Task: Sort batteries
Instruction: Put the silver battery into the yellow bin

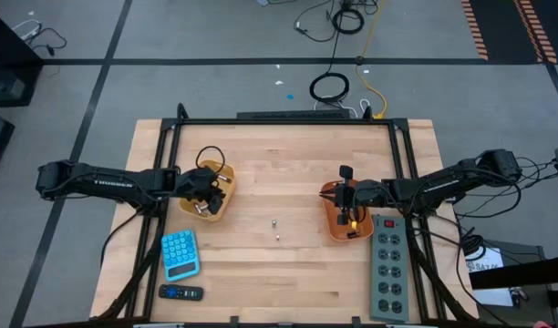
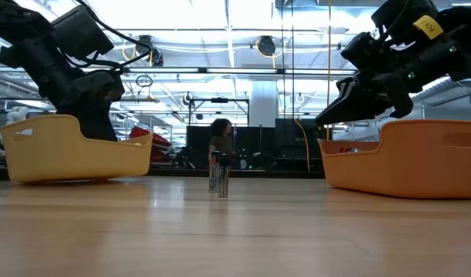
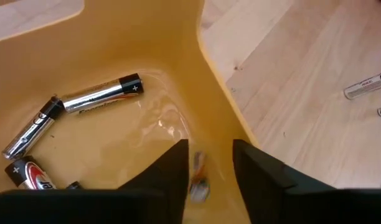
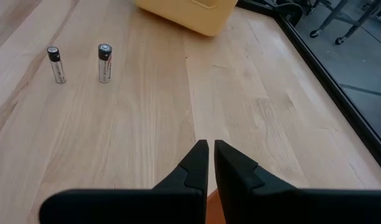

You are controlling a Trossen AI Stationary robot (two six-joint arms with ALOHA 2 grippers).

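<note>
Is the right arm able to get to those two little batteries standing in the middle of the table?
Probably yes. The two batteries stand alone on bare wood, with nothing between them and the right hand, which hangs shut and empty over its orange tray.

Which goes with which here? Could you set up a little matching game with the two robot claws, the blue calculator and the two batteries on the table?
Things:
1. left gripper
2. right gripper
3. blue calculator
4. two loose batteries

States or places:
A. standing upright on the bare wood between the trays
B. fingers apart, inside the yellow tray
C. lying next to the black remote
D. fingers shut, above the orange tray

Pairs: 1-B, 2-D, 3-C, 4-A
</note>
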